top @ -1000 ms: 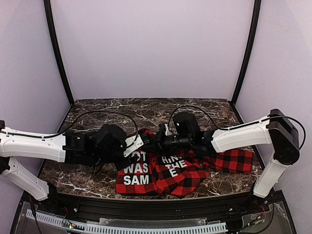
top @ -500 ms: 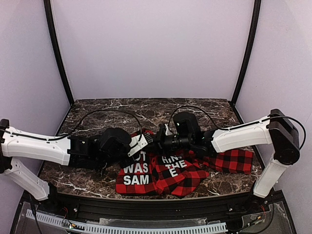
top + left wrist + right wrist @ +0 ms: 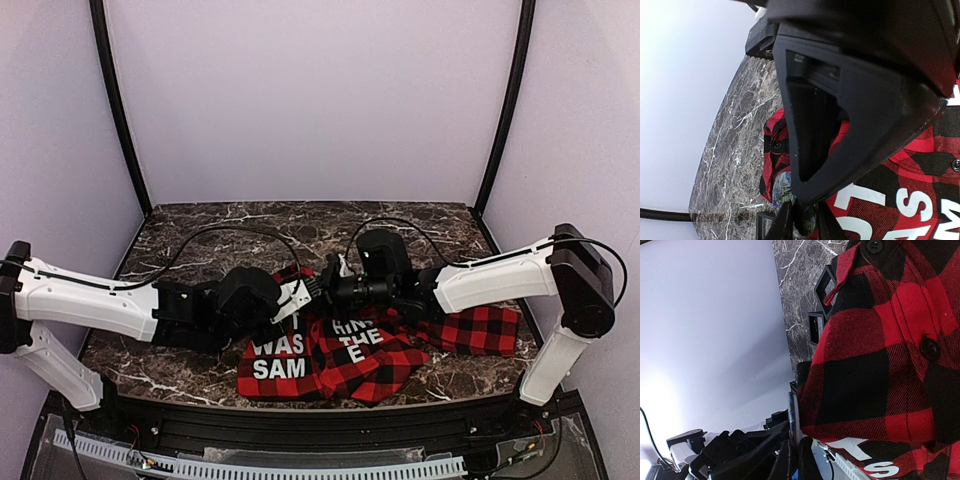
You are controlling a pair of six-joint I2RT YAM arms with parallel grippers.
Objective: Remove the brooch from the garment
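The red-and-black plaid garment (image 3: 345, 350) lies at the table's front middle, white letters up. Both grippers meet at its upper left corner. The brooch (image 3: 781, 186) is a small round pale disc with a flowery print, at the cloth's edge in the left wrist view. The right wrist view shows it edge-on (image 3: 792, 412), running down between my right gripper's (image 3: 796, 464) nearly closed fingers, with a cloth fold (image 3: 865, 365) beside it. My left gripper (image 3: 804, 224) has its fingers close together around the brooch's shadowed lower part. In the top view the left gripper (image 3: 298, 293) and right gripper (image 3: 318, 290) almost touch.
Two small black square frames (image 3: 821, 290) lie on the marble beside the garment's collar; one shows by the left fingers (image 3: 762, 223). Black buttons (image 3: 929, 346) dot the cloth. The enclosure's white walls and black posts (image 3: 120, 110) ring the table.
My left arm has slid to the right, bringing its gripper up against the right gripper at the garment's corner. The right arm and the garment have stayed put.
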